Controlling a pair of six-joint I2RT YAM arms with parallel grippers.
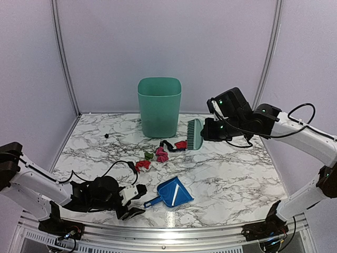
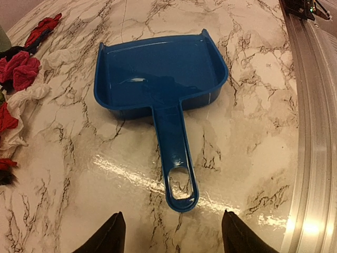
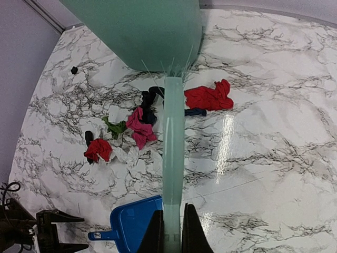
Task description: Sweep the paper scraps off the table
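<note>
Scraps [image 1: 156,154] sit in the middle of the table [image 1: 237,174], between the green brush [image 3: 172,158] my right claw [image 3: 172,232] is clamped on and the blue dustpan [image 2: 158,74], whose handle [image 2: 176,153] points straight at my left claw [image 2: 171,237], spread wide and holding nothing.

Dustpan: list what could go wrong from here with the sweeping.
1. The dustpan lies loose, with the open left hand short of its handle; swept scraps could shove it away.
2. The brush in the right hand is close to the bin and might knock it.
3. One black scrap lies apart from the rest and may be missed.
</note>
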